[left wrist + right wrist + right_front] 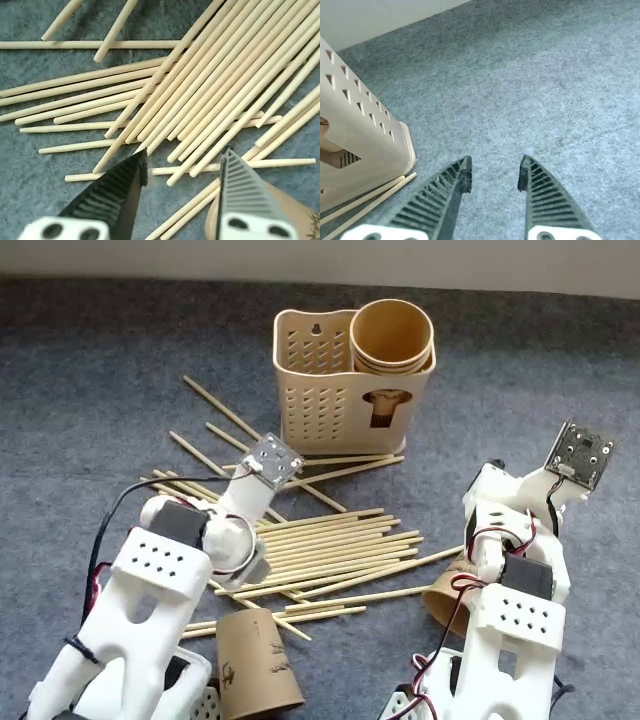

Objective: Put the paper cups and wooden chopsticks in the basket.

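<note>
The left gripper (182,156) hangs with its two fingers spread apart and nothing between them, just above the heap of pale round wooden chopsticks (200,90). The heap lies fanned across the middle of the grey carpeted tabletop (80,390). Just beside this gripper, toward the near edge, a brown paper cup with dark print (255,665) lies on its side, and a few sticks reach its rim. The right gripper (494,172) is likewise released, its fingers parted over bare carpet and holding nothing. It is near a bottom corner of the beige perforated plastic basket (355,135), where two loose chopsticks (367,200) lie against the basket's foot. The basket stands upright toward the middle of the far edge. A stack of brown paper cups (392,335) sits upright inside one end of it, with the rims above the basket's wall. A second fallen brown cup (440,592) lies toward the near right corner, beside the right arm and partly hidden by it, and the tips of some chopsticks point at it.
</note>
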Motion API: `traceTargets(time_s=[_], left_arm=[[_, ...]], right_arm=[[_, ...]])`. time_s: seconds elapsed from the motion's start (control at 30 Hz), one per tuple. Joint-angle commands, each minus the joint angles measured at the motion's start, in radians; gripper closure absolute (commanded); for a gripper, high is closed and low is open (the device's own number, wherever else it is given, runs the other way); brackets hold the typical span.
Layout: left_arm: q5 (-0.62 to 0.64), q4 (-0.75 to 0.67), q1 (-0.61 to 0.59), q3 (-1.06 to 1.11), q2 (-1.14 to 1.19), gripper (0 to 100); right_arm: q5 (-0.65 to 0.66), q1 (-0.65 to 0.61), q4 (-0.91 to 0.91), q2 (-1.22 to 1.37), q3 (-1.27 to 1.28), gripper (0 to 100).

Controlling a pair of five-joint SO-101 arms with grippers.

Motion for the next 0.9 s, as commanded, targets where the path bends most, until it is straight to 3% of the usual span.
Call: traceTargets(time_s=[0.0,0.17,0.3,0.5,0.67,0.87], left_arm=[[-0.003,0.003,-0.036,-0.050,-0.022,77],[-0.002,0.224,-0.015,-0.231,-0.016,77],[-0.002,0.405,0.079,-0.321,-0.013,77],[-0.023,0.457,0.163,-0.248,-0.013,77],[-0.431,0.457,0.134,-0.191,-0.016,77],[-0.675,0.465,0.076,-0.171,-0.015,77]], right_arm=[[0.000,0.002,-0.022,-0.010,-0.005,84.0],[0.000,0.002,-0.022,-0.010,-0.005,84.0],[0.000,0.002,-0.022,-0.010,-0.005,84.0],[0.000,0.002,-0.022,-0.010,-0.005,84.0],[0.000,0.002,-0.022,-0.010,-0.005,84.0],[0.000,0.002,-0.022,-0.010,-0.005,84.0]])
